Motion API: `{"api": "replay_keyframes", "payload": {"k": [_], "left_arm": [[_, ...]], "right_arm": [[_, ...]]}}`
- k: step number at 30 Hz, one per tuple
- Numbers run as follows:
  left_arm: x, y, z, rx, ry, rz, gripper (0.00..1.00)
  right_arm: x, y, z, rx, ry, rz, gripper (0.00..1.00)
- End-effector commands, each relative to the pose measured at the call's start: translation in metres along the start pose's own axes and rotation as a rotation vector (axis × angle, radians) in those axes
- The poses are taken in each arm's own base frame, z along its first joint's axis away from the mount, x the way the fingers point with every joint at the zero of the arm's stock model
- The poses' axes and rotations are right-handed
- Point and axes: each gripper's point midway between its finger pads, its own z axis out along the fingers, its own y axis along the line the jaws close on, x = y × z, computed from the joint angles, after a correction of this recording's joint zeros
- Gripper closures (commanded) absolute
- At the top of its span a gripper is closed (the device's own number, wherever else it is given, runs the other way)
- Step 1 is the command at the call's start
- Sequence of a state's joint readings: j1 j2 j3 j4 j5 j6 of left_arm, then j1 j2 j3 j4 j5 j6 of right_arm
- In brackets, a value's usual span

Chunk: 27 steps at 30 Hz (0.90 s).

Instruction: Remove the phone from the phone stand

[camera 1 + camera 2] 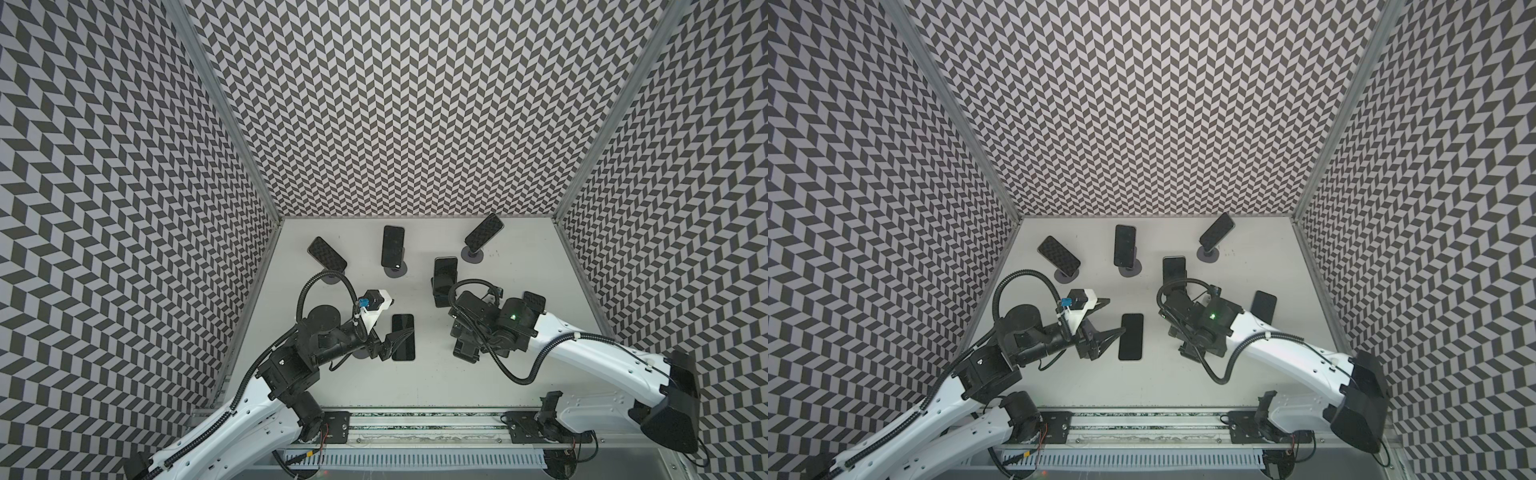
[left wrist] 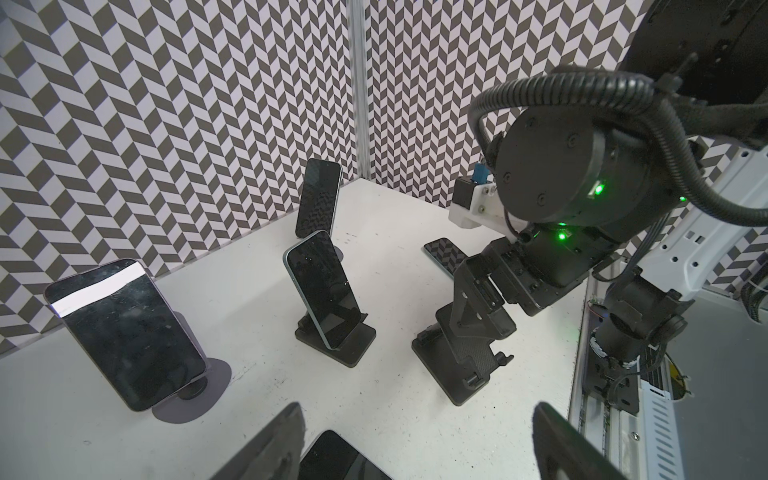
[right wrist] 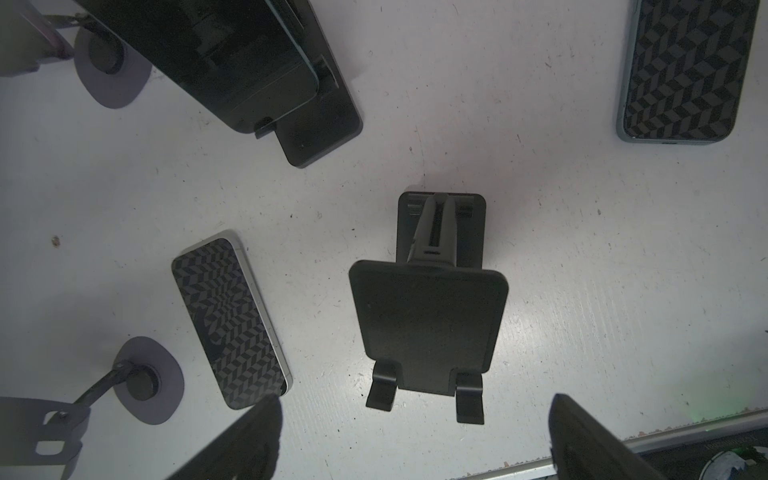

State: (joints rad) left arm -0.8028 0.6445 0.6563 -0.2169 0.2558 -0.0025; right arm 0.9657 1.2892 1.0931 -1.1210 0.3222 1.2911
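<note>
- R hand (image 3: 413, 419) is spread wide w/ nothing in it, hanging just over the empty stand (image 3: 428, 324).
- L hand (image 2: 419, 415) has its fingers wide apart and is also empty. It hovers above a flat phone (image 1: 1131, 336) lying on the worktop (image 1: 436, 382).
- A second flat phone (image 1: 1264, 307) lies beside the R arm (image 1: 590, 349).
- We take the task's thing to be the nearest phone (image 1: 445, 272), which leans on its black stand (image 2: 353, 340) just beyond the R hand.
- Farther back, each on its own stand: back-left phone (image 1: 327, 253), back-middle phone (image 1: 392, 247), back-right phone (image 1: 483, 235).
- Risk 1: R hand is very close to the empty stand, so any sideways swing before it rises could tip or shove that stand.
- Risk 2: the R arm's wrist sits close by the nearest phone. We think a careless turn could brush the phone off its ledge.
- Risk 3: the phone's face looks glossy, so a grip across the face instead of the side edges may slip, esp. on the lift.
- Risk 4: the stand looks light. If the phone catches on the lower lips, the stand may come up w/ it or topple.
- Risk 5: if L hand drops, it could drag or press the flat phone below it.
</note>
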Motion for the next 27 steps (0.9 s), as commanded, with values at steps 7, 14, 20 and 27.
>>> {"api": "replay_keyframes", "payload": {"k": [7,14,20,27], "left_arm": [[-0.005,-0.005,0.001,0.029,-0.023,0.009,0.14],[-0.009,-0.014,0.002,0.081,-0.036,0.039,0.14],[-0.008,-0.011,0.004,0.066,-0.023,0.037,0.14],[-0.008,-0.008,0.007,0.053,-0.011,0.046,0.14]], "right_arm": [[-0.006,0.004,0.012,-0.002,-0.034,0.025,0.02],[-0.013,0.003,0.026,0.014,-0.047,0.021,0.03],[-0.022,0.006,0.038,0.030,-0.044,-0.004,0.04],[-0.027,0.005,0.050,0.058,-0.042,-0.028,0.07]]}}
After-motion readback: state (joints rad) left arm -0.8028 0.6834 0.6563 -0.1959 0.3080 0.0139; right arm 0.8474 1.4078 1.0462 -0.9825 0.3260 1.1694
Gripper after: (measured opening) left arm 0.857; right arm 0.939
